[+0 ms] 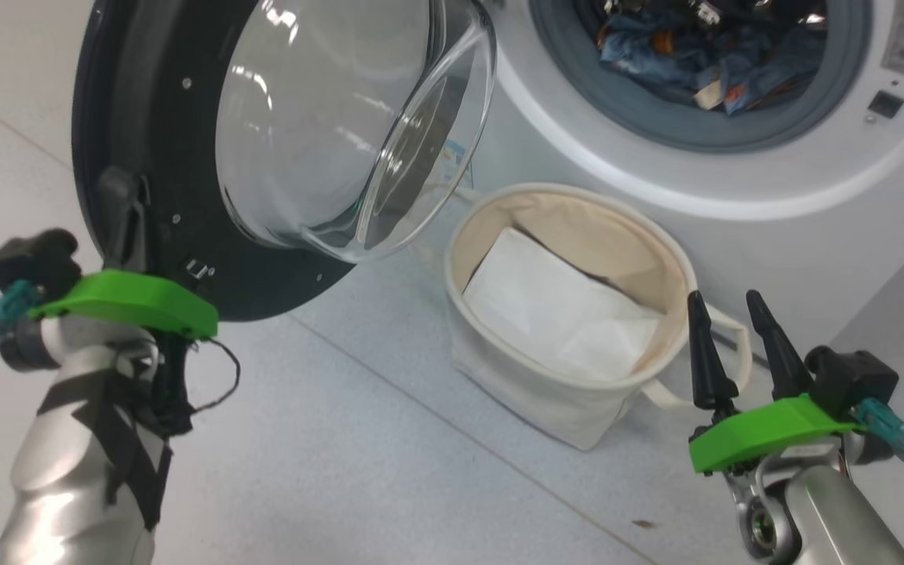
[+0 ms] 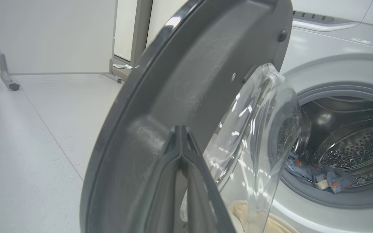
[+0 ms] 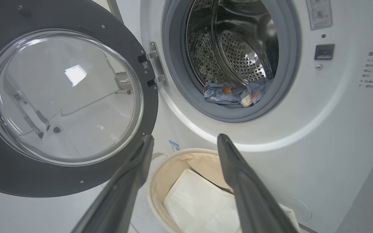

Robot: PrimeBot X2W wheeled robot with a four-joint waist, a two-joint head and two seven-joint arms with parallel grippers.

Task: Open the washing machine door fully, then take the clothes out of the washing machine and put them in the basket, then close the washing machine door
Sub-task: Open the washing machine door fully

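Action at the washing machine (image 1: 813, 235): the washing machine door (image 1: 146, 157) hangs swung out on the left of the head view, its glass bowl bulging toward the basket (image 1: 562, 408). The left gripper (image 2: 180, 132) has its jaws pressed together, tips against the door's dark inner rim. The right gripper (image 1: 725, 302) hovers beside the basket, jaws wide apart, nothing between them. Blue clothes (image 1: 703, 55) with orange prints lie bunched low in the steel drum (image 3: 238, 48), against the grey seal. The basket stands on the floor just below the drum mouth, a flat white sheet (image 1: 554, 306) inside.
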